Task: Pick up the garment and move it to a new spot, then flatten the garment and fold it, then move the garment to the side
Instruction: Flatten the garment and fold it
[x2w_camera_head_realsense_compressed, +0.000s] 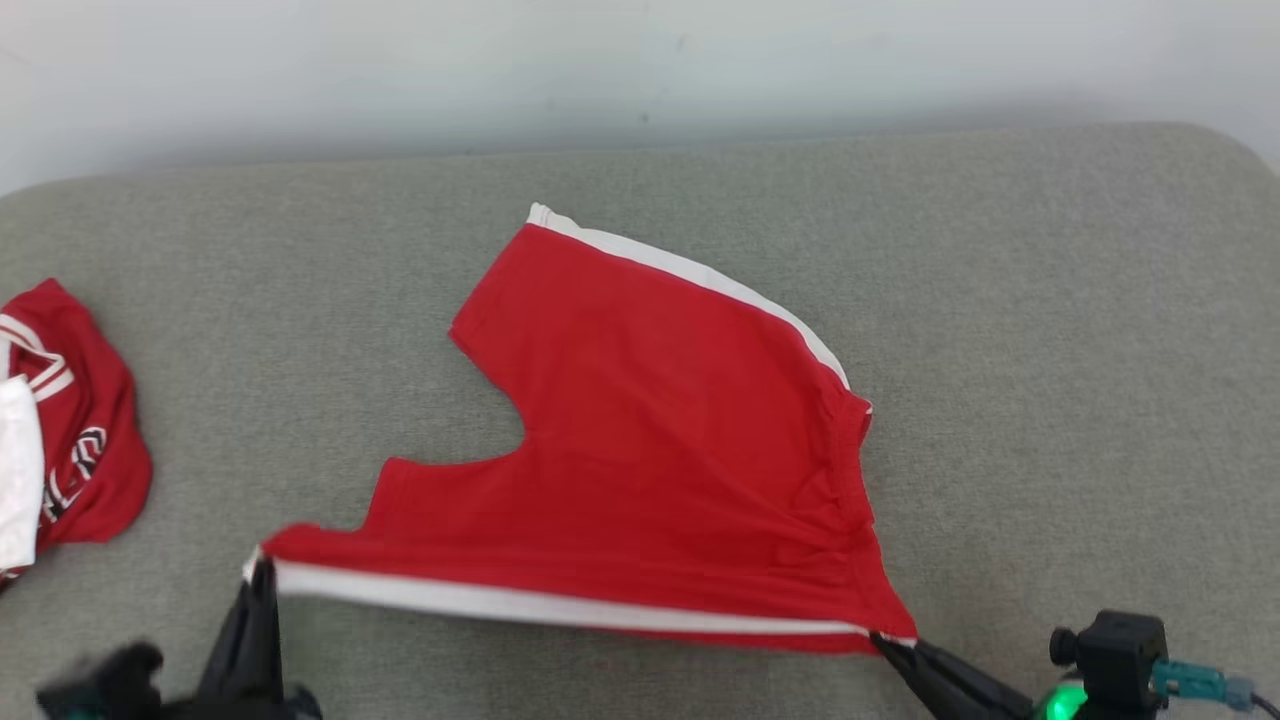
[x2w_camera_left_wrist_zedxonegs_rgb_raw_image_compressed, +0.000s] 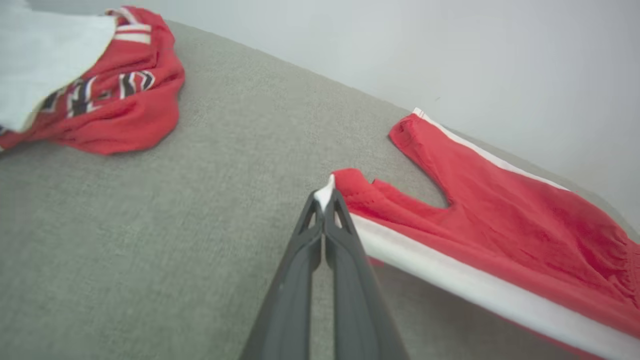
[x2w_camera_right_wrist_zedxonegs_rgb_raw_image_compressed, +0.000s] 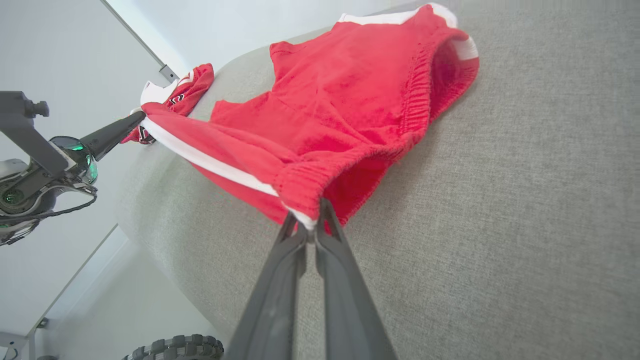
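The garment (x2w_camera_head_realsense_compressed: 660, 440) is a pair of red shorts with white side stripes, spread on a grey cushioned surface (x2w_camera_head_realsense_compressed: 1050, 350). Its near edge is lifted and stretched taut between both grippers. My left gripper (x2w_camera_head_realsense_compressed: 262, 568) is shut on the leg-hem corner at the lower left; the left wrist view shows that gripper (x2w_camera_left_wrist_zedxonegs_rgb_raw_image_compressed: 326, 194) pinching the white stripe end of the garment (x2w_camera_left_wrist_zedxonegs_rgb_raw_image_compressed: 500, 220). My right gripper (x2w_camera_head_realsense_compressed: 880, 640) is shut on the waistband corner at the lower right; in the right wrist view that gripper (x2w_camera_right_wrist_zedxonegs_rgb_raw_image_compressed: 306, 220) clamps the elastic waistband of the garment (x2w_camera_right_wrist_zedxonegs_rgb_raw_image_compressed: 340, 100).
A second crumpled red and white garment (x2w_camera_head_realsense_compressed: 70, 440) lies at the surface's left edge, also seen as a bundle (x2w_camera_left_wrist_zedxonegs_rgb_raw_image_compressed: 100, 95) in the left wrist view. A pale wall (x2w_camera_head_realsense_compressed: 640, 60) runs behind the surface. Bare grey fabric stretches to the right.
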